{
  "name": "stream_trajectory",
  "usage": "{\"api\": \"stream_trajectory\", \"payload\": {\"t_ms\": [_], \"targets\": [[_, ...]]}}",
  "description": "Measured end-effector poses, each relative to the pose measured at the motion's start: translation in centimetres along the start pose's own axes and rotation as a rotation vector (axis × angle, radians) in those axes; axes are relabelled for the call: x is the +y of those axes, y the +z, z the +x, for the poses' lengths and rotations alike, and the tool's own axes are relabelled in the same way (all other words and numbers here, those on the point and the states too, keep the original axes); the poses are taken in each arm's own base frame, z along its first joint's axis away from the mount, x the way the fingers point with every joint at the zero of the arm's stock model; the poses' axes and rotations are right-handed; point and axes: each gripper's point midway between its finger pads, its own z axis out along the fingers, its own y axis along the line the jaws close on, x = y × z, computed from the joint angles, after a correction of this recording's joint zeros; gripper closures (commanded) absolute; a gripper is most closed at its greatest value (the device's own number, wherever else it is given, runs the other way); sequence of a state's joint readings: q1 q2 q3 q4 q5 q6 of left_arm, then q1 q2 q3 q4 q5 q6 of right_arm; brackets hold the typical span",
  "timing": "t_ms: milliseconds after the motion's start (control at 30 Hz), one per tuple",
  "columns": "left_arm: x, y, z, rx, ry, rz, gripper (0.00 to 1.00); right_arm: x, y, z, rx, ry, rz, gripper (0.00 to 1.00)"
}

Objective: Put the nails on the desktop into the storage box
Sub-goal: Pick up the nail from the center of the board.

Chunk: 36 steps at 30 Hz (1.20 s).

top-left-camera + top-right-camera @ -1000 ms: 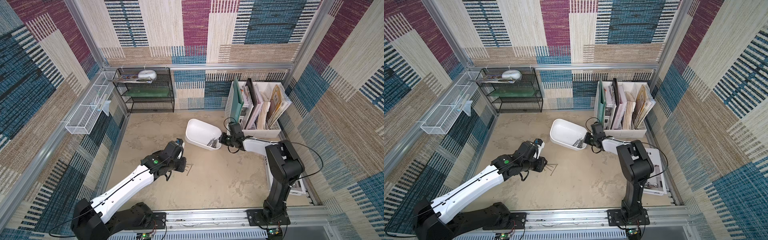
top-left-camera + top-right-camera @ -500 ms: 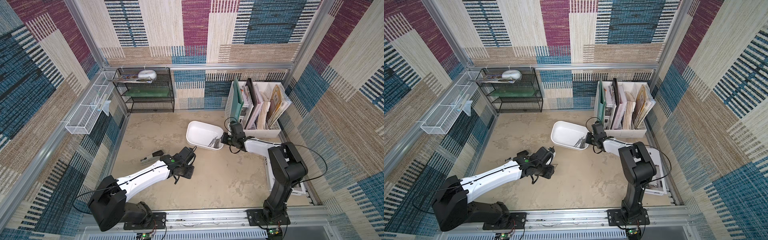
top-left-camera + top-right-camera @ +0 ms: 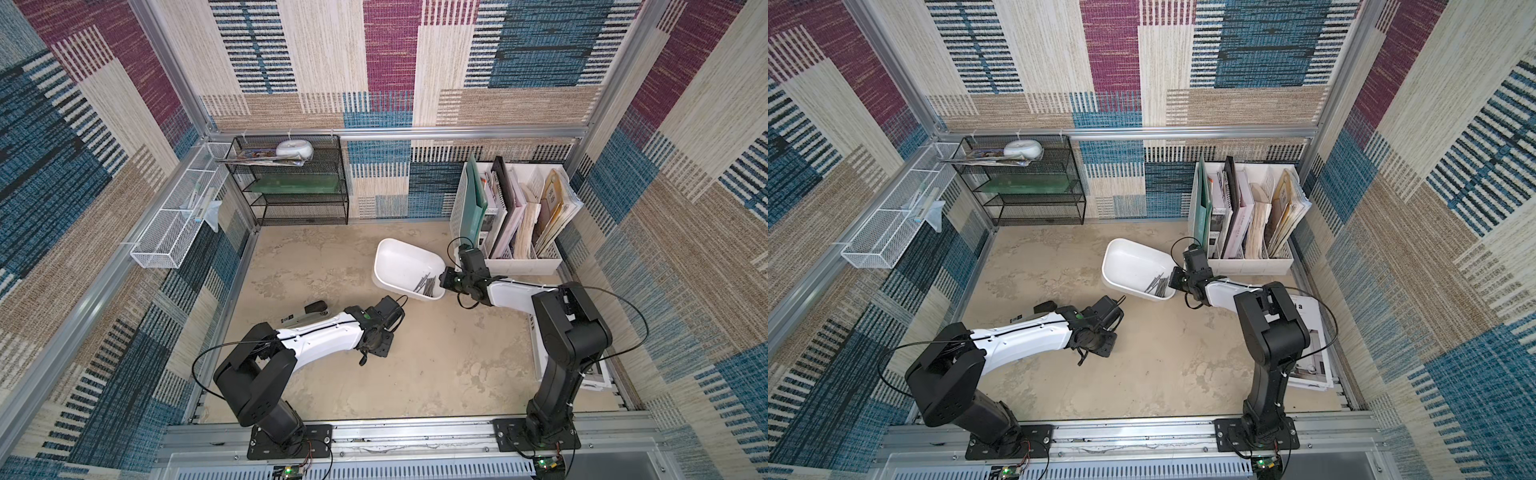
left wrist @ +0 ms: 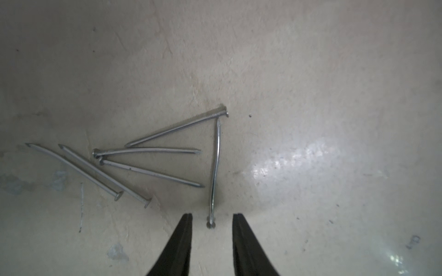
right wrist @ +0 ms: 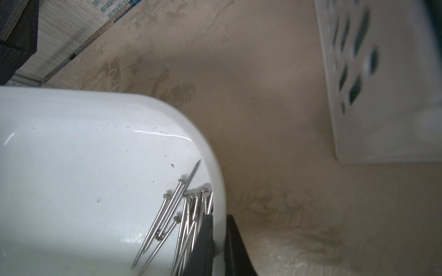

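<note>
L arm: your left gripper [image 4: 212, 215] hangs low over the beige, mottled desktop [image 4: 311, 71], black fingers [image 4: 184, 239] pointing down at it. Jaws parted, nothing gripped. The flat head of one thin, slightly bent nail [image 4: 215, 167] of grey metal sits between the two tips. As far as you can see, it touches neither.

Loose nails [image 4: 148, 150] on desktop: six total in left wrist view, incl. the bent one.
- Bent one lies at one side of the group.
- Three fan out just beside it, two w/ heads close together.
- Last two lie parallel, side by side, a bit further off.
- In both top views the L arm covers the whole group.

R arm: your right gripper [image 5: 218, 218] is clamped on the wall of the shallow white plastic storage box [image 5: 71, 155]. One finger inside, one outside.
- Boxed nails [image 5: 189, 210] lie bunched in the corner right by the inner finger. Rest of the box floor is bare.
- In a top view the box [image 3: 399, 266] sits toward the back middle of the desktop.
- Can't tell if its base lies flat.
- White slotted file holder [image 3: 515, 264] w/ folders stands near the R gripper, apart from the box.
</note>
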State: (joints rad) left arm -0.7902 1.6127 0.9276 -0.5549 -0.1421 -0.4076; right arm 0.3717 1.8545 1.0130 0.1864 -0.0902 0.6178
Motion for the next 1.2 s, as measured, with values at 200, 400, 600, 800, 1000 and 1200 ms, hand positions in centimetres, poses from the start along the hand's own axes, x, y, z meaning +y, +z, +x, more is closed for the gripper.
{"api": "stream_trajectory", "payload": {"t_ms": [200, 400, 600, 800, 1000, 1200], "targets": [[0.3, 1.4, 0.0, 0.029, 0.008, -0.042, 0.77, 0.2, 0.1, -0.1, -0.006, 0.005, -0.014, 1.00], [-0.2, 2.3, -0.5, 0.030, 0.020, -0.044, 1.00, 0.2, 0.1, 0.0, -0.007, 0.003, -0.014, 1.00], [-0.2, 1.4, -0.4, 0.016, 0.020, -0.037, 1.00, 0.0, 0.0, 0.5, -0.012, 0.003, -0.027, 1.00], [-0.4, -1.8, -0.6, -0.020, 0.008, -0.001, 1.00, 0.5, -0.9, 0.9, -0.043, -0.020, -0.052, 1.00], [-0.6, -4.3, -1.0, -0.059, -0.010, 0.028, 1.00, 1.8, -3.5, 1.3, -0.131, -0.101, -0.047, 1.00], [-1.0, -8.1, -1.7, -0.119, -0.023, 0.087, 1.00, 1.3, -5.8, 0.3, -0.261, -0.115, -0.037, 1.00]]}}
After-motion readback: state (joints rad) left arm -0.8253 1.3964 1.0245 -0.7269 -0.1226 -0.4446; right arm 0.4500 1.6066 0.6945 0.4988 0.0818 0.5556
